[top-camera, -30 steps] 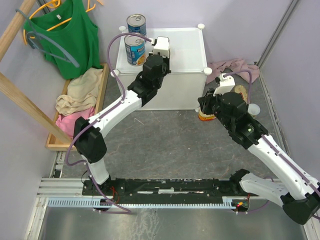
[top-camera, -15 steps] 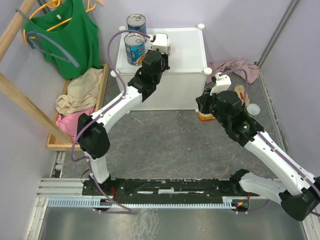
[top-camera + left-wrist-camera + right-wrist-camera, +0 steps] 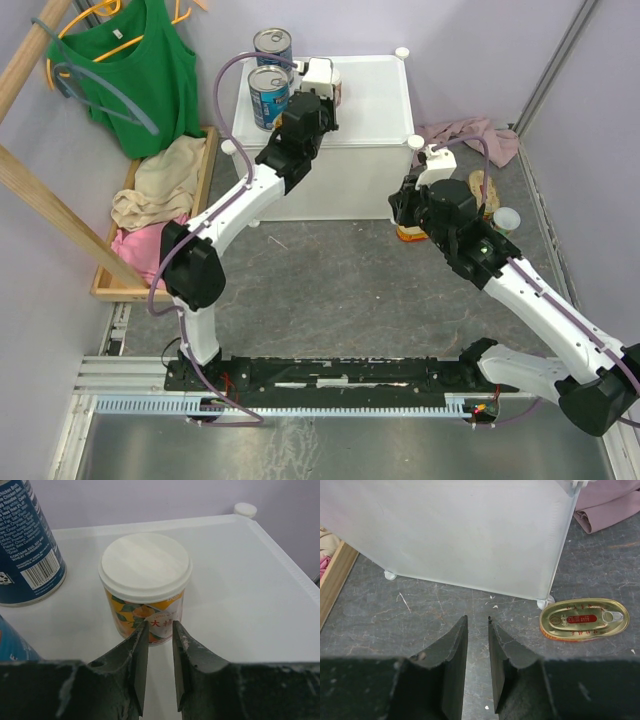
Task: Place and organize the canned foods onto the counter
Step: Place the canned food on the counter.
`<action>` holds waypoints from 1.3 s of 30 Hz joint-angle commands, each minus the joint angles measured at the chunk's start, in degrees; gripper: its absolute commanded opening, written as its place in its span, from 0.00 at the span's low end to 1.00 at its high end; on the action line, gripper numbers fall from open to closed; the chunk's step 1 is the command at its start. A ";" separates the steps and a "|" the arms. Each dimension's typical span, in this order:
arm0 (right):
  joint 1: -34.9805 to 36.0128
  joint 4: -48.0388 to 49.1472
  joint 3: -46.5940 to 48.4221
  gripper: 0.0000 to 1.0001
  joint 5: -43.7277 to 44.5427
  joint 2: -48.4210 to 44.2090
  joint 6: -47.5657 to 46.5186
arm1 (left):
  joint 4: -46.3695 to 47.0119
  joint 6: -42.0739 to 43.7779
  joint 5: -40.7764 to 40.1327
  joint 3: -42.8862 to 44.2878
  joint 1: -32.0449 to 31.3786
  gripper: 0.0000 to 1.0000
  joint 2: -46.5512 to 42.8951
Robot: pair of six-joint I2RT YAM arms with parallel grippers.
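Two tall blue-labelled cans (image 3: 272, 45) (image 3: 268, 97) stand at the back left of the white counter (image 3: 370, 100). A small white-topped can (image 3: 145, 580) with an orange label stands upright beside them. My left gripper (image 3: 160, 625) is slightly open and empty, its tips right at the can's near side. My right gripper (image 3: 478, 619) hangs high over the floor before the counter's front wall (image 3: 470, 530), slightly open and empty. A flat oval gold tin (image 3: 583, 619) lies on the floor to its right by the counter's foot. A second oval tin (image 3: 483, 187) and a small white-topped can (image 3: 506, 219) lie further right.
A wooden tray (image 3: 205, 170) of clothes lies left of the counter, under a green top (image 3: 140, 80) on a hanger. A pink cloth (image 3: 470, 135) is bunched on the floor right of the counter. Pale lavender walls close in both sides.
My left arm has reached further back over the counter top, and the small can now shows beside its wrist. My right arm has shifted slightly left toward the counter.
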 commanded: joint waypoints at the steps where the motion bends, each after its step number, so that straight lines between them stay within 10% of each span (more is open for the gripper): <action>1: 0.42 2.71 2.03 0.31 0.00 0.24 -0.51 | 0.44 -3.13 2.83 3.33 0.40 0.33 1.18; 39: 0.68 4.50 2.86 0.31 0.00 2.01 -0.74 | -2.82 -4.25 0.92 12.18 3.07 0.35 8.27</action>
